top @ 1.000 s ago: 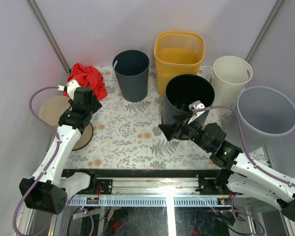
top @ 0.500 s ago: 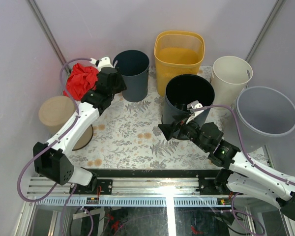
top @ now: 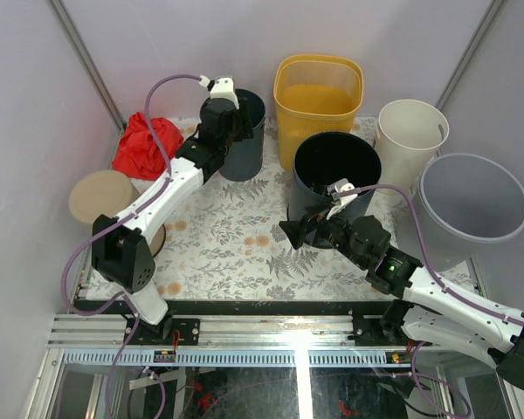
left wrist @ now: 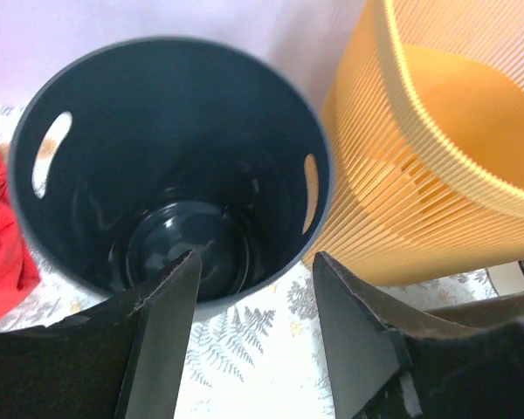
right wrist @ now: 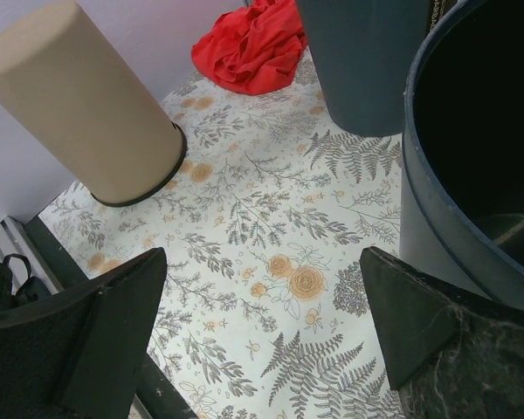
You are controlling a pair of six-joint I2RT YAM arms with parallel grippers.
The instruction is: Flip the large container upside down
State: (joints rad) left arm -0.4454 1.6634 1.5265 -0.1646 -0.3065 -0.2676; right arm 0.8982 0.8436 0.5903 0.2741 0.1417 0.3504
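Several upright bins stand on the floral table. The widest is a pale grey bin at the right edge. A black bin stands mid-table. My right gripper is wide open and empty, high over the cloth just left of the black bin's wall. My left gripper is open and holds nothing. It hovers at the near rim of a smaller dark blue-grey bin at the back, with one finger over the rim and the other outside it.
A yellow slatted basket stands right of the dark blue-grey bin, and a cream bin behind the pale grey one. A tan cylinder stands mouth-down at the left. A red cloth lies at the back left.
My left arm has swung from beside the red cloth rightward and back to the dark blue-grey bin's rim. The right arm has barely moved.
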